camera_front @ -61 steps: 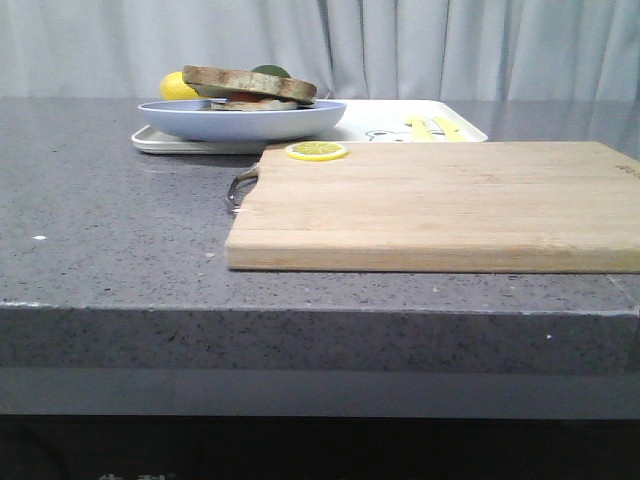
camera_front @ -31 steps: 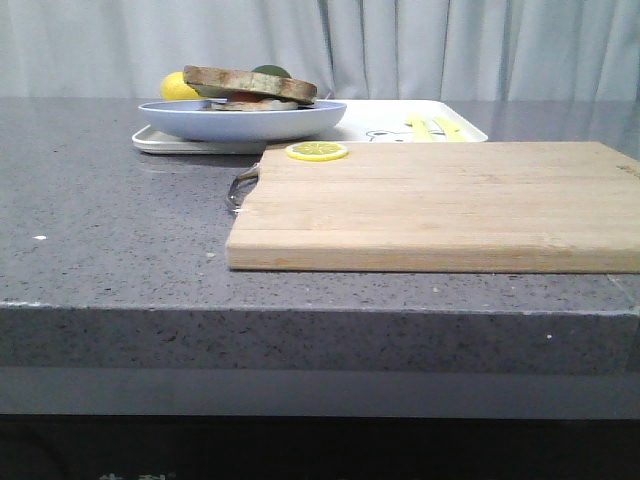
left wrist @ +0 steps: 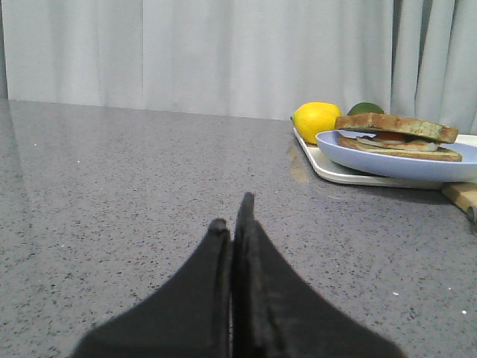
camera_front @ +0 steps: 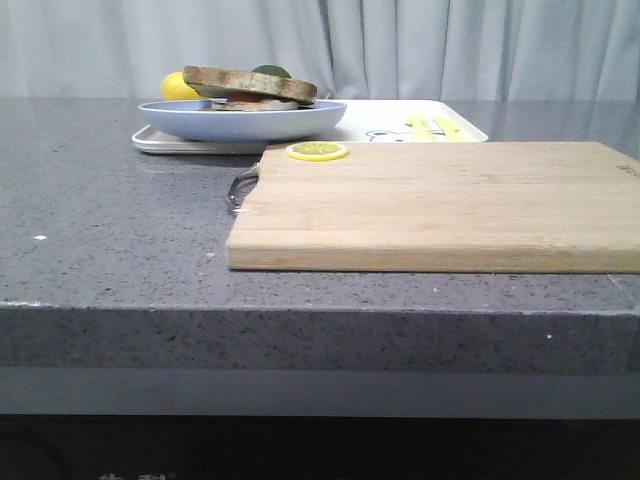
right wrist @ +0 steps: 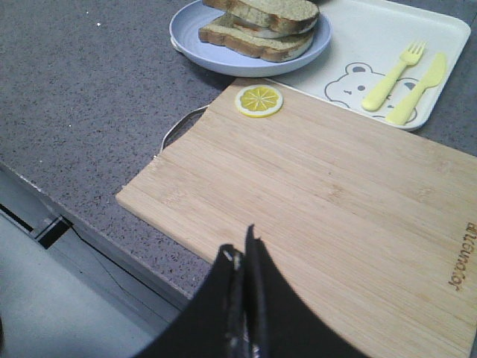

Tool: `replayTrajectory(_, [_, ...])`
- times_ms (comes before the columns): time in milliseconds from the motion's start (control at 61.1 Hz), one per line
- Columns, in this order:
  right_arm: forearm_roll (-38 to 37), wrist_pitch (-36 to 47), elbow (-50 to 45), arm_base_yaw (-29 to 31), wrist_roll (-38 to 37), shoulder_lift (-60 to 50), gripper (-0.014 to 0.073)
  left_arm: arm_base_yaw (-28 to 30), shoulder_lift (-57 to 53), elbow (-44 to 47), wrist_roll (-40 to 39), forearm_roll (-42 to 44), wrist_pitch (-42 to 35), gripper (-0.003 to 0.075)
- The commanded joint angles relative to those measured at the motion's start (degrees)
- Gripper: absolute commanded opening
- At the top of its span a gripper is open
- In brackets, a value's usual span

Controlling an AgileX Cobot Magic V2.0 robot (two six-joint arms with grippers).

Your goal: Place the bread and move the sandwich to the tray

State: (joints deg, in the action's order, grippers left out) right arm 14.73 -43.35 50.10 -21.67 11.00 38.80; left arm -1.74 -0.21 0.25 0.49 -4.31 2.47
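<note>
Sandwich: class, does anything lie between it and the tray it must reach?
Yes. The sandwich sits on a blue plate, which itself rests on the tray, so it never touches it directly.

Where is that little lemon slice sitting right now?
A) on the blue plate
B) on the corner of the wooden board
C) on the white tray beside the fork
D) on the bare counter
B: the lemon slice lies flat on the wooden board, at the corner nearest the blue plate.
</note>
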Motion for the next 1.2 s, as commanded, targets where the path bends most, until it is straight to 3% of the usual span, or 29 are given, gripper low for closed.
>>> replayTrajectory(0, [0.4, 3.5, 1.4, 0.4, -0.1, 0.0, -0.0069, -0.4, -1.4, 0.1, -0.5, -0.3, -5.0, -0.002])
replayTrajectory(196, [0.1, 3.9, 1.2, 0.5, -0.1, -0.5, -0.0069, -0.4, -1.4, 0.1, -0.5, -0.3, -5.0, -0.002])
replayTrajectory(295, [-1.1, 6.8, -1.2, 4.9, -0.1, -4.0, -0.0069, -0.4, -1.4, 0.1, -0.5, -0.3, -5.0, -0.002])
replayTrajectory(671, [-0.8, 30.0, -29.5, 21.4, -0.1, -28.4, -0.0066, -0.4, -1.4, 0.1, -0.5, -0.3, -5.0, -0.002])
replayTrajectory(900, [-0.8, 32.1, -41.8, 22.2, -0.1, -37.2, -0.0066, -0.4, -1.4, 0.1, -0.5, -0.3, -5.0, -0.002])
replayTrajectory(1179, [-0.8, 42.6, -50.8, 19.6, -0.1, -40.6, -0.0066, -0.4, -1.4, 0.1, -0.5, -0.3, -5.0, -0.002])
